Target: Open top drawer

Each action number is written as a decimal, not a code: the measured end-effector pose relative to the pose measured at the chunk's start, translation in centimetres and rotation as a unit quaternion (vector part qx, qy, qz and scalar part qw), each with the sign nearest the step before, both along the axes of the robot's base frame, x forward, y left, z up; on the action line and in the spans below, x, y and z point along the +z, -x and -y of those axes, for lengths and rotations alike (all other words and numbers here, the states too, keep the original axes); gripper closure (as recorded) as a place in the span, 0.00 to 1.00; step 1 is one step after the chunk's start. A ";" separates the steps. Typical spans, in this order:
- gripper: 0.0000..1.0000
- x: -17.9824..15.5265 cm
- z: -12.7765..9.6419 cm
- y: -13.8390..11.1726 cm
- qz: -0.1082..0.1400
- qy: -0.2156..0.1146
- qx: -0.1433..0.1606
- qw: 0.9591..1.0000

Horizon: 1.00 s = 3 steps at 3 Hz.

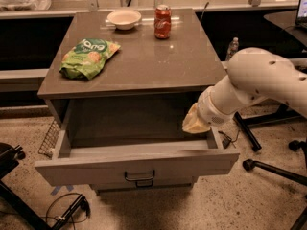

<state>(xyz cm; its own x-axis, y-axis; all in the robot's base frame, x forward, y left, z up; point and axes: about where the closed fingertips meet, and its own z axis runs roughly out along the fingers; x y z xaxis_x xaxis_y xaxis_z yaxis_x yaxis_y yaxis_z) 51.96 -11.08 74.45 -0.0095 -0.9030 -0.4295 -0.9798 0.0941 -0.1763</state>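
Note:
The top drawer (136,166) of the grey cabinet stands pulled far out toward me. Its flat front carries a small dark bar handle (139,177), and its grey box interior (129,123) looks empty. My white arm comes in from the right. The gripper (194,123), wrapped in a yellowish cover, sits at the drawer's right side wall, just above the inside right corner. Its fingers are hidden by the cover.
On the cabinet top (144,61) lie a green snack bag (88,55), a white bowl (124,18) and a red soda can (162,14). Office chair legs (268,164) stand at the right. Cables (62,210) and a black base lie on the floor at left.

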 end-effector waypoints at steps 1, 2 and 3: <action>1.00 -2.3 -1.0 -0.8 -0.007 0.001 0.005 1.000; 1.00 -7.0 -3.0 -2.4 -0.030 -0.003 0.008 1.000; 1.00 -7.0 -3.0 -2.4 -0.030 -0.003 0.008 1.000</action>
